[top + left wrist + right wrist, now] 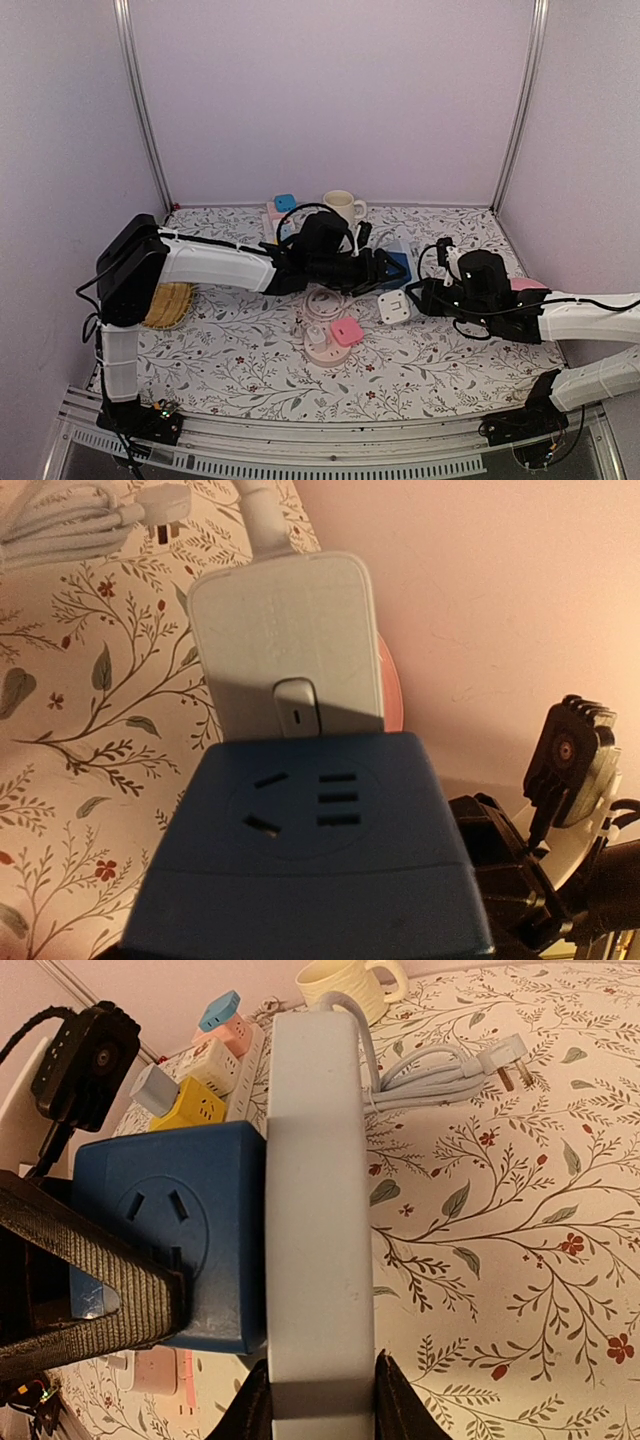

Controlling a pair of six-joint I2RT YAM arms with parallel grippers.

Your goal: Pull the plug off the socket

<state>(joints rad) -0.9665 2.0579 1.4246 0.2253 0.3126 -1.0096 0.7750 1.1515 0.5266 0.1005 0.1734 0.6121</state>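
A blue cube plug [399, 264] sits flush against the side of a flat white socket block [394, 307], both held above the table. My left gripper [378, 270] is shut on the blue plug [320, 850]; its jaws are hidden in the left wrist view, but one black ribbed finger [90, 1275] shows pressed on the plug [170, 1230] in the right wrist view. My right gripper [418, 298] is shut on the white socket [315, 1210], with its fingertips [322, 1375] clamping the near end. The socket's switch and cord show in the left wrist view [285, 630].
A cream mug [341, 207] and a power strip with coloured cubes [280, 212] stand at the back. A coiled white cable [322, 300] and a round pink strip with a pink cube [335, 338] lie in front. A yellow object [168, 305] lies at left.
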